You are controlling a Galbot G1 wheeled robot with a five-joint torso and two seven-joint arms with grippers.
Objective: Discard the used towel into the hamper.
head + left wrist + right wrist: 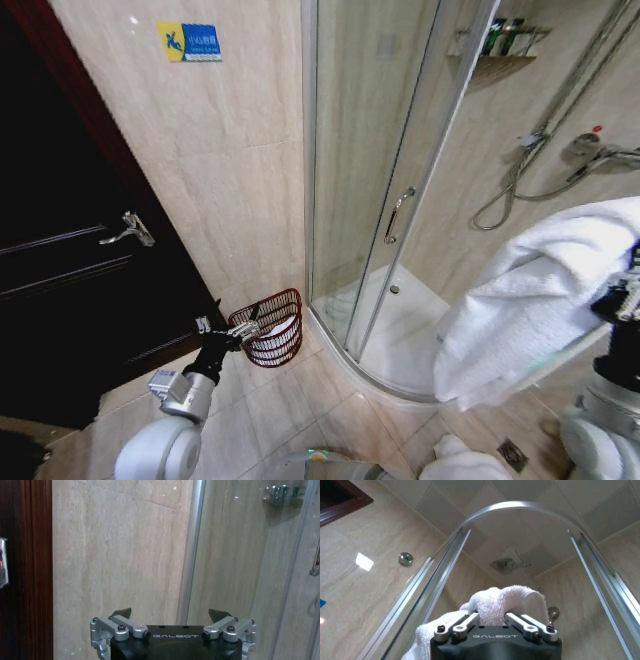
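The towel (530, 300), white and thick, hangs in a big fold at the right, raised high off the floor. My right gripper (622, 292) is at its right end. In the right wrist view the right gripper (492, 619) is shut on a bunch of the towel (520, 596). The hamper (270, 325), a small dark red wire basket, stands on the tile floor against the wall, between the door and the shower. My left gripper (233, 335) sits just left of its rim. The left gripper (171, 613) is open with nothing between its fingers.
A curved glass shower enclosure (400, 150) with a metal handle (397, 215) stands right of the hamper. A dark wooden door (70, 270) with a lever handle (128, 232) fills the left. Another white towel (465, 462) lies on the floor near a drain (512, 455).
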